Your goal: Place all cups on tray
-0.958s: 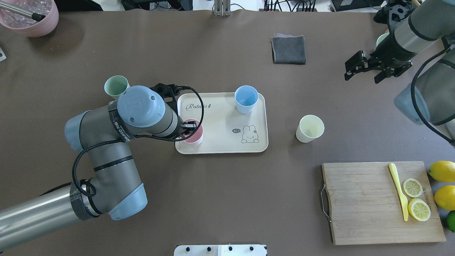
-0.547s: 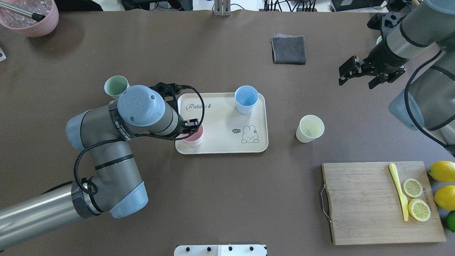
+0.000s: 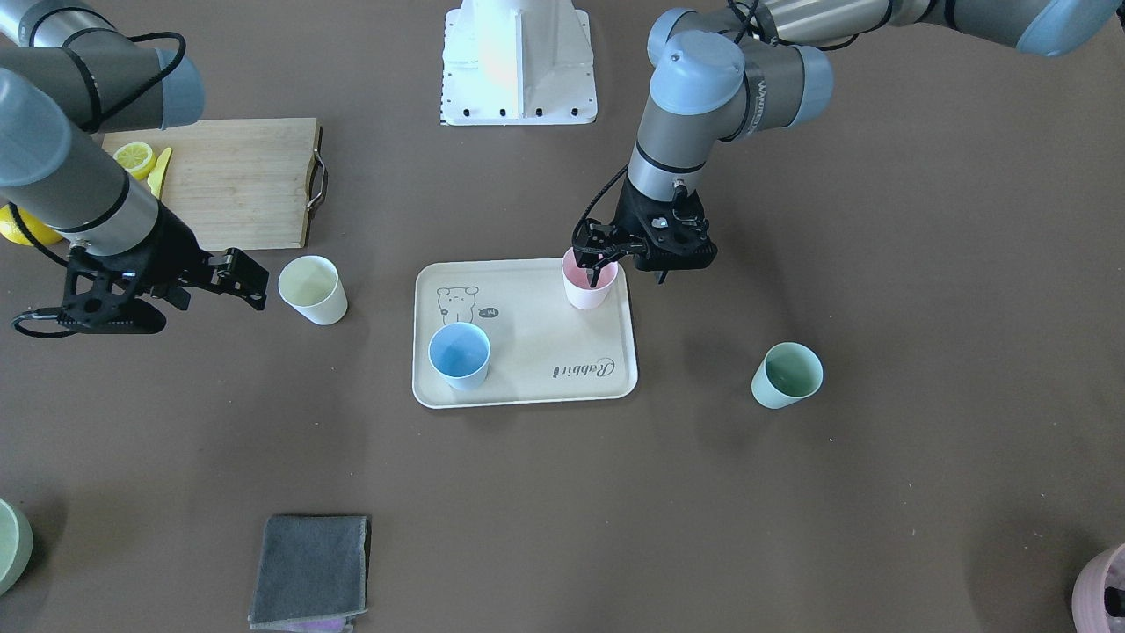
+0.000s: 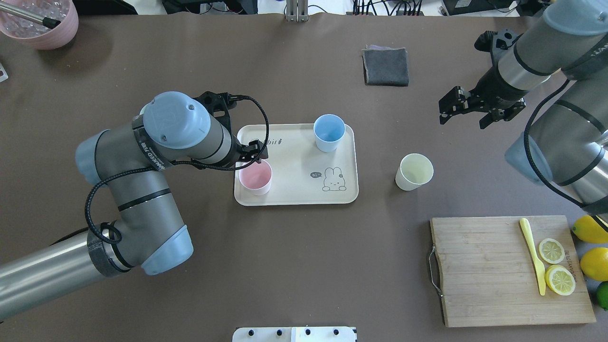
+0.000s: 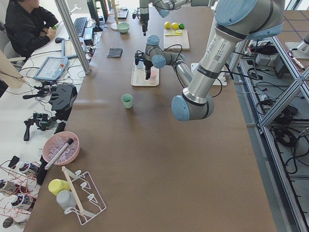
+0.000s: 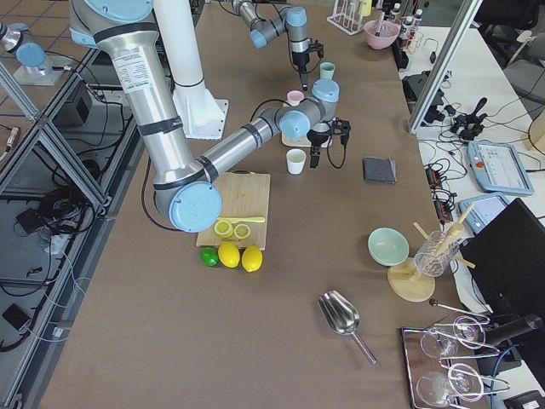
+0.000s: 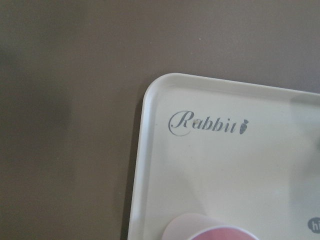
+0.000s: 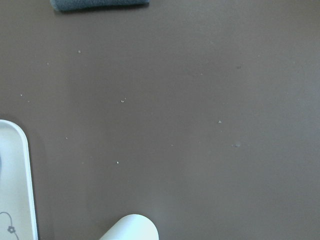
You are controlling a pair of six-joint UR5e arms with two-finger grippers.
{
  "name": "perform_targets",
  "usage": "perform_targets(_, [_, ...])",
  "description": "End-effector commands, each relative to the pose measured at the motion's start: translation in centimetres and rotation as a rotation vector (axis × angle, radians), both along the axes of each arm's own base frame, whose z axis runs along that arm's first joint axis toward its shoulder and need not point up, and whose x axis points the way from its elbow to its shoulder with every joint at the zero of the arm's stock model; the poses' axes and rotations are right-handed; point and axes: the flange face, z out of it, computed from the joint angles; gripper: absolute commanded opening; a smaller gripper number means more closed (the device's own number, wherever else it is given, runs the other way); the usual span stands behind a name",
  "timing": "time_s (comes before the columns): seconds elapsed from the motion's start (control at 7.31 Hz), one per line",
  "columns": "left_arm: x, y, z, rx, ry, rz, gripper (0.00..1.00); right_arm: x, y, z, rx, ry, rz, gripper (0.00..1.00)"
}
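The cream tray (image 4: 294, 194) lies mid-table. On it stand the pink cup (image 4: 255, 176) at its near left corner and the blue cup (image 4: 328, 132) at its far right corner. The pale yellow cup (image 4: 414, 171) stands on the table right of the tray. The mint green cup (image 3: 787, 375) stands on the table off the tray's left side; my left arm hides it in the overhead view. My left gripper (image 4: 254, 156) is open and empty just above the pink cup's far rim. My right gripper (image 4: 463, 118) is open and empty, above the table beyond the yellow cup.
A wooden cutting board (image 4: 479, 270) with lemon slices and a yellow knife lies at the near right, with whole lemons (image 4: 591, 228) beside it. A grey cloth (image 4: 385, 66) lies at the far side. A mauve pot (image 4: 42, 23) stands at the far left corner.
My left gripper has let go of the pink cup and drawn up and away from it; the cup stays on the tray. My right gripper has moved left, nearer the yellow cup.
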Motion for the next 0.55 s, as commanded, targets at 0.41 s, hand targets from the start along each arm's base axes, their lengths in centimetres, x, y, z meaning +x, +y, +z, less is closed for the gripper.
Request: perform_targets(0.41, [-3.5,-3.0,0.4,0.017,-0.004,0.007,0.97,-5.9,4.9,0.7,0.020,0.068,-0.028,1.00])
